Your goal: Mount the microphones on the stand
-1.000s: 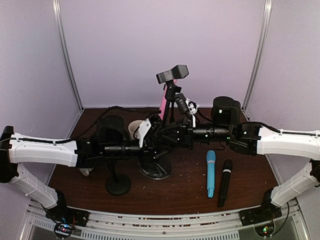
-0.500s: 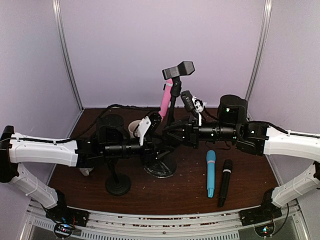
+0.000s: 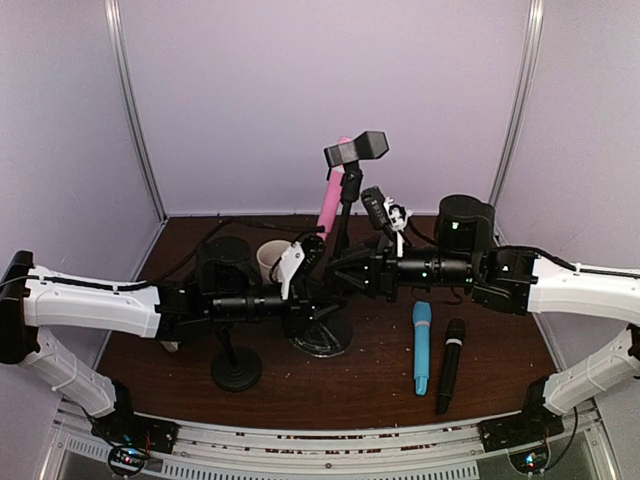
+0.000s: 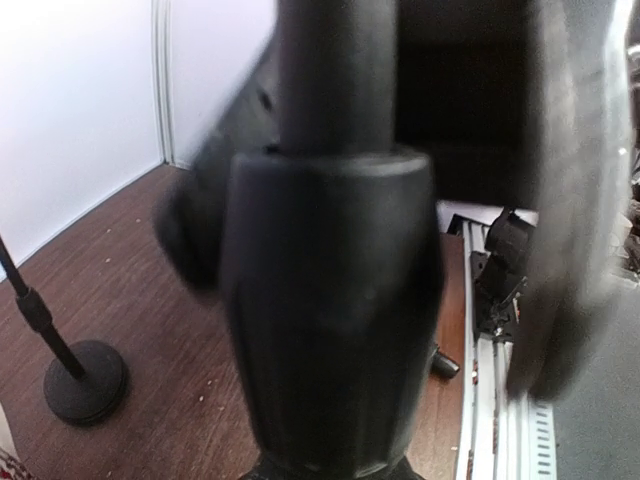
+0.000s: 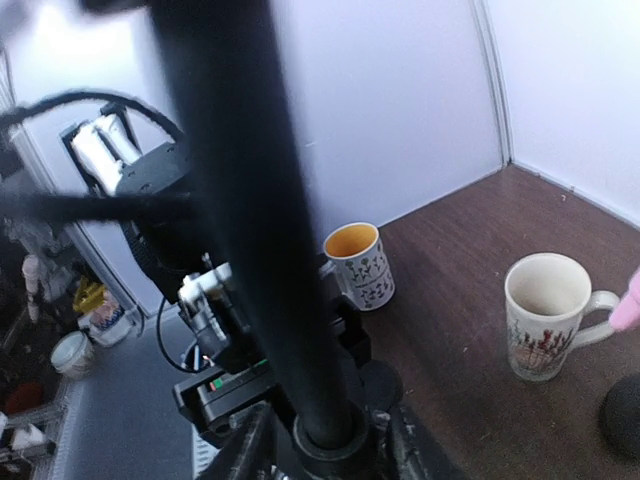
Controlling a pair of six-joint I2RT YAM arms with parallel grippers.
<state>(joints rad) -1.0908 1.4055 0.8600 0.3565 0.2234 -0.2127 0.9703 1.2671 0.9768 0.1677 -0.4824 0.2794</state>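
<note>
In the middle of the table point(image 3: 380, 395) sits the stand point(image 3: 322, 338) on its round base, with both arms reaching in at its pole from either side. The left gripper point(image 3: 312, 285) is low on the pole, and its wrist cam is pretty much filled by the fat black collar sitting between blurry fingers point(image 4: 570, 200), so it's clamped tight on the stand. The right gripper point(image 3: 340, 272) is a bit higher. From its own cam the fingers point(image 5: 247, 450) sit on either side of the pole with a sliver of gap, so slightly spread and not pinching, far as I can see. The pink microphone point(image 3: 330, 200) stands nearly upright just beside the pole, its top right by the black clip point(image 3: 357, 150). I can't tell if it's actually clipped in. The light blue microphone point(image 3: 421, 345) and the black microphone point(image 3: 450, 365) lie side by side on the table right of the base, near each other but apart. There's also a second, smaller stand point(image 3: 237, 370) front left, a white mug point(image 3: 270, 260) behind the left arm, and the right cam shows another mug with an orange inside point(image 5: 358, 265).
</note>
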